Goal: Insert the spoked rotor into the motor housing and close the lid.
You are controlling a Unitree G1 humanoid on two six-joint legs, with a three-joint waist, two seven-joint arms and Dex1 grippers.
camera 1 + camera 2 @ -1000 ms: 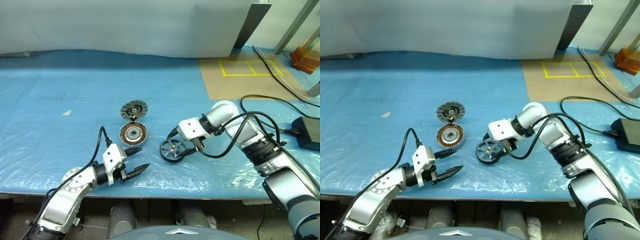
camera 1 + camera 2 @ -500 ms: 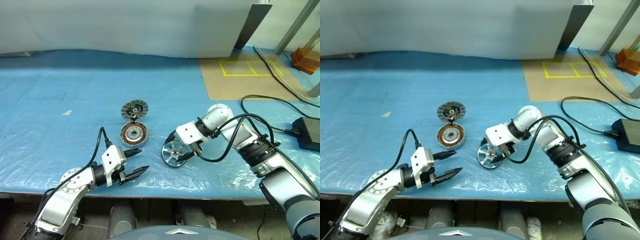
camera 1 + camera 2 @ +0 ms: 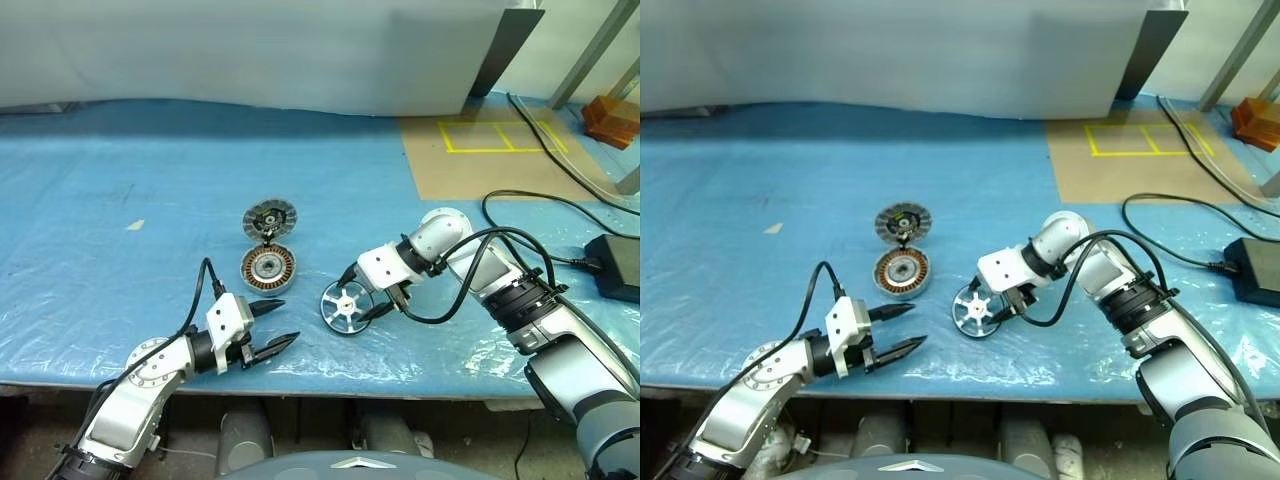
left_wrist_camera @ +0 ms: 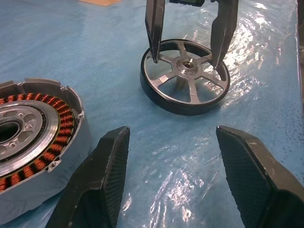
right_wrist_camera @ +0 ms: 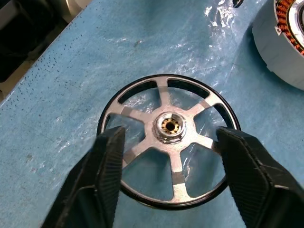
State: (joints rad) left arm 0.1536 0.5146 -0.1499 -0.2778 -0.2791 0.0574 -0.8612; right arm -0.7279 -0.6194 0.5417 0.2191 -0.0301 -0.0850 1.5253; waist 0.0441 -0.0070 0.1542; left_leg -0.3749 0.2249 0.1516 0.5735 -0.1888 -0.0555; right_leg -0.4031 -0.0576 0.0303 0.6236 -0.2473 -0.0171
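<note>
The rotor (image 3: 346, 306) lies flat on the worktop (image 3: 120, 190), at about 4 o'clock of the housing (image 3: 267, 268) and just apart from it. The right tool (image 4: 185, 59) stands over it pointing steeply down, its two fingers (image 5: 107, 164) dropped through the gaps between spokes on either side of the hub; they are spread with no firm clamp visible, probably so the wheel can be gripped by the hub and lifted. The left tool (image 3: 272, 326) hovers low at 6 o'clock of the housing, fingers apart and empty, seemingly placed to steady the cup. The lid (image 3: 269, 217) lies at 12 o'clock of the housing, touching it or nearly so, out of the way of insertion. The worktop is covered by blue plastic sheeting with wrinkles and glare; at 2 o'clock a brown board (image 3: 480, 165) carries yellow tape (image 3: 495, 135), with cables (image 3: 560, 205) beyond.
</note>
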